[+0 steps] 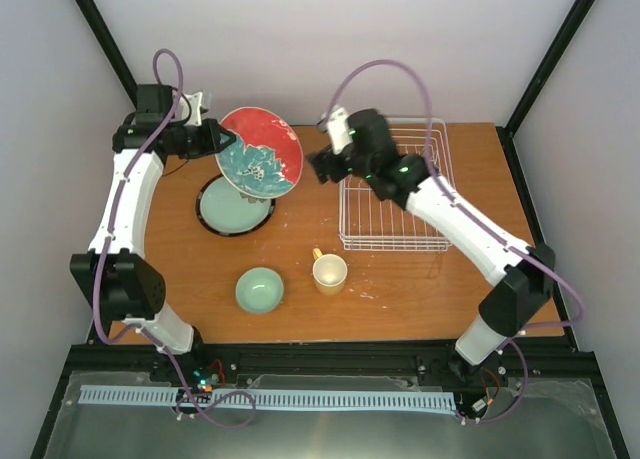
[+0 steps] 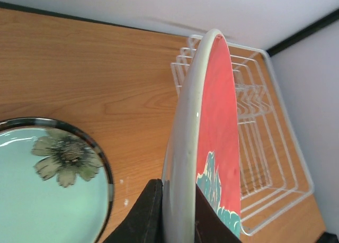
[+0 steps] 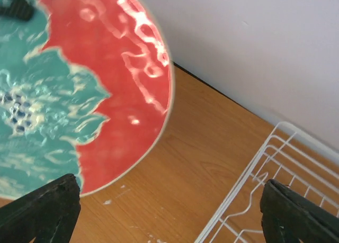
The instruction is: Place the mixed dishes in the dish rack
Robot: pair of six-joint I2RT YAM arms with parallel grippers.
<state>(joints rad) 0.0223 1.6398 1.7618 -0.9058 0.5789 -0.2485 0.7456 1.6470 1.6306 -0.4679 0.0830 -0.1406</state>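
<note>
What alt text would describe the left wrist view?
The left gripper holds a red plate on edge above the table. A mint-green plate lies lower left; the white dish rack stands beyond, at right.

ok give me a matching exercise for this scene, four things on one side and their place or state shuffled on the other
1 red plate
2 mint-green plate
3 mug
4 dish rack

a white wire
b flat on the table
c clamped in the left gripper, off the table
d upright, right of the small bowl

Pairs: 1-c, 2-b, 3-d, 4-a
</note>
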